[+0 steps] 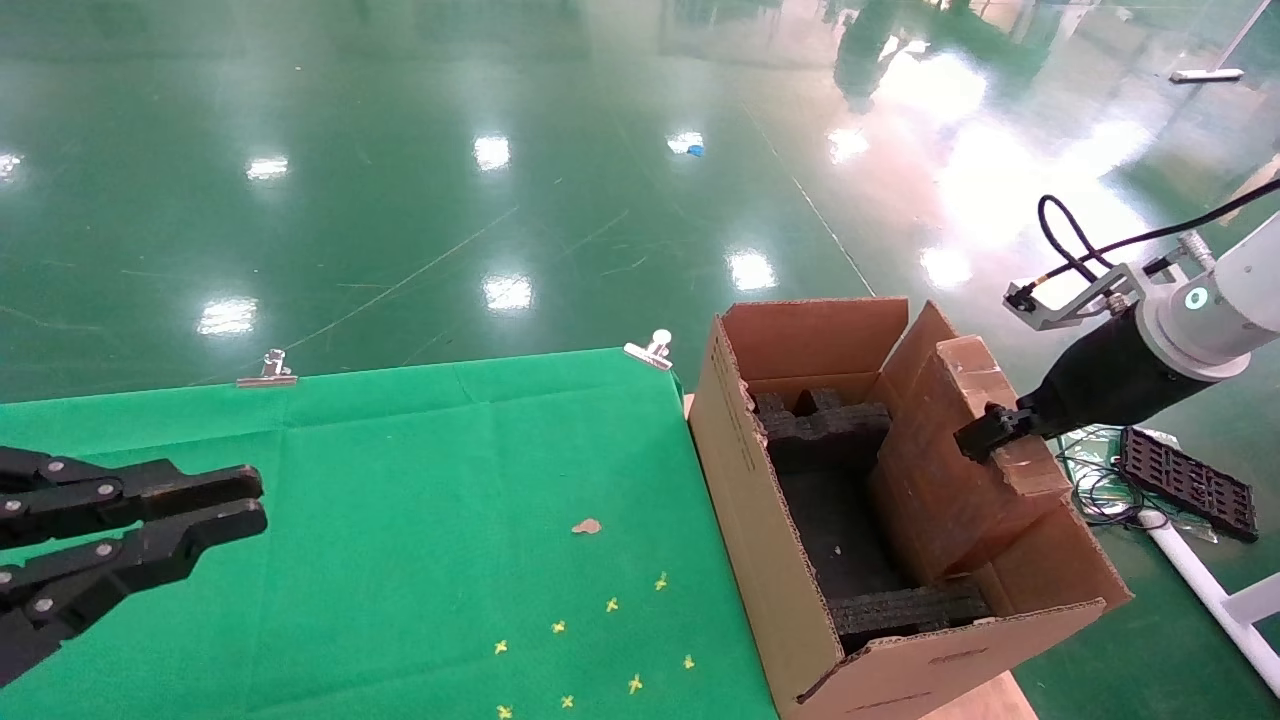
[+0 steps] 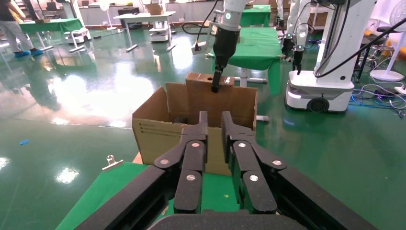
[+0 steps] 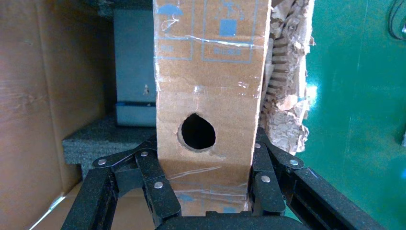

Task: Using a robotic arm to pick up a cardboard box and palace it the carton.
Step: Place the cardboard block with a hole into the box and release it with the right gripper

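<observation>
My right gripper (image 1: 985,435) on the white robotic arm (image 1: 1215,290) is shut on the cardboard box (image 1: 940,490), a narrow taped brown slab. It holds the box upright, partly down inside the carton (image 1: 740,500) against its right side. In the right wrist view the fingers (image 3: 261,182) clamp both sides of the box (image 3: 210,72), just below its round hole, beside the carton's torn flap (image 3: 287,96). Black foam inserts (image 1: 830,425) lie inside the carton. My left gripper (image 1: 258,503) hangs parked over the table's left, empty, fingers nearly together. The left wrist view shows the carton (image 2: 153,134) and right arm (image 2: 225,43).
The green cloth table (image 1: 400,480) has metal clips (image 1: 267,370) at its far edge and small yellow crosses (image 1: 600,640) near the front. A black tray (image 1: 1190,480), cables and a white frame leg (image 1: 1200,580) lie on the floor right of the carton. Other robots (image 2: 321,86) stand beyond.
</observation>
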Motion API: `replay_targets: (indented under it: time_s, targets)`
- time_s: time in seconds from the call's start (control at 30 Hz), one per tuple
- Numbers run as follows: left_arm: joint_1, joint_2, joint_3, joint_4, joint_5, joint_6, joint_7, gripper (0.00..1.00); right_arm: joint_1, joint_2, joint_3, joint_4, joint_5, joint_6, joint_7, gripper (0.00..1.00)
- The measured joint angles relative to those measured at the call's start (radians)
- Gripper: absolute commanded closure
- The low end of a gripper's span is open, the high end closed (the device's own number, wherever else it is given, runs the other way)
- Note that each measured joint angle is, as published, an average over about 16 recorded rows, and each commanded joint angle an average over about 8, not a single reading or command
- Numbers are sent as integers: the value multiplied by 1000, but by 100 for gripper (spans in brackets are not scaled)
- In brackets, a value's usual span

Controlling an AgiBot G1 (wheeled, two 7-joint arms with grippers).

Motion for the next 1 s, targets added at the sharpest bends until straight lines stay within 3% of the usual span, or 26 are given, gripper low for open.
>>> replay_targets:
  time_s: [0.47,1.0]
  targets:
    - [0,0,1,0,-1,0,0,0,-158,-85,11,-190,31,90,-63,100]
    - [0,-1,2,0,-1,-1,1,0,-343,-154,44,-278,85,235,-96,100]
